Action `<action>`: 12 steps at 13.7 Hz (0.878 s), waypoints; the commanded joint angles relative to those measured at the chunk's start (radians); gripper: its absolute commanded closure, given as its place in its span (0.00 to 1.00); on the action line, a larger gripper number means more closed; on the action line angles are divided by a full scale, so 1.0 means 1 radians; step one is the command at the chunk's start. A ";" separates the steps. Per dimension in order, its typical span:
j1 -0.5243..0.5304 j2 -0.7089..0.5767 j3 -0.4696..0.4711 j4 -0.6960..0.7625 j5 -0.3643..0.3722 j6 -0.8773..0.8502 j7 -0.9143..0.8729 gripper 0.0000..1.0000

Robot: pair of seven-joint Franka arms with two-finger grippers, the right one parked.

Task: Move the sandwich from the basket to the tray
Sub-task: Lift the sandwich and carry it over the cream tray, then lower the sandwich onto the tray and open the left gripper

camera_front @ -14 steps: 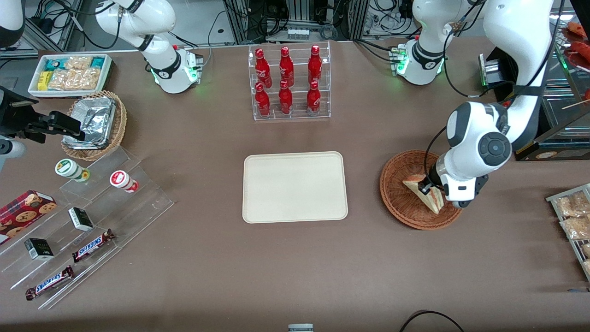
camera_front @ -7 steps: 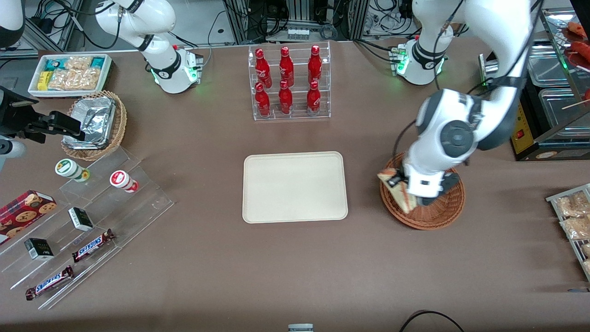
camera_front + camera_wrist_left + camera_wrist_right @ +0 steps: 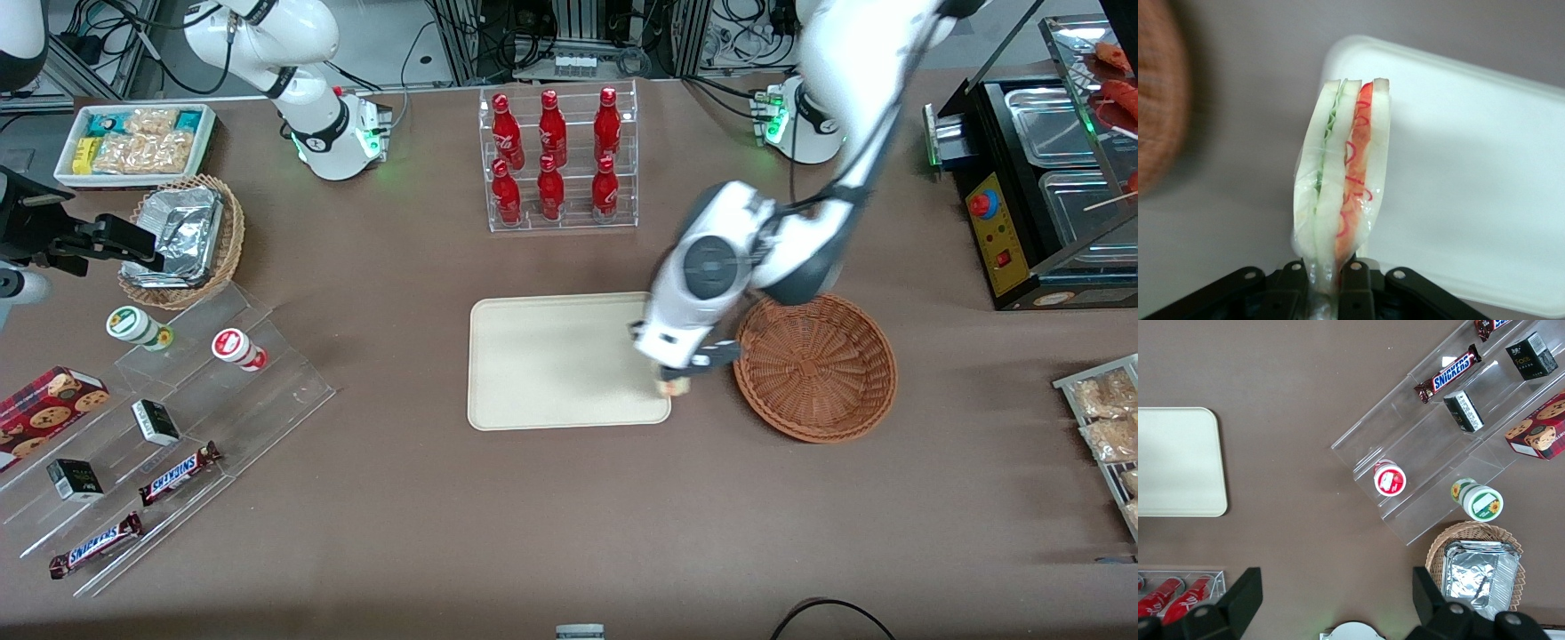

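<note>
Gripper (image 3: 1327, 280) pinches the sandwich (image 3: 1338, 180) by one corner above the tray (image 3: 551, 356) edge; releasing here risks it toppling off.

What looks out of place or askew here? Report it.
Nothing spilled or damaged. The end effector, over the tray edge nearest the basket, is shut on the sandwich, which hangs on edge, pinched at one corner. The basket sits empty.

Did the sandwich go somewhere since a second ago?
Yes. The sandwich, held in the gripper, left the basket and now hangs at the tray edge nearest the basket.
</note>
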 commanded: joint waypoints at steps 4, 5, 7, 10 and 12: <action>-0.170 0.212 0.022 0.240 -0.001 0.054 -0.100 1.00; -0.181 0.225 0.023 0.240 0.001 0.095 -0.126 1.00; -0.201 0.252 0.025 0.256 0.050 0.115 -0.156 1.00; -0.201 0.264 0.026 0.271 0.073 0.117 -0.189 1.00; -0.199 0.262 0.026 0.274 0.073 0.117 -0.189 1.00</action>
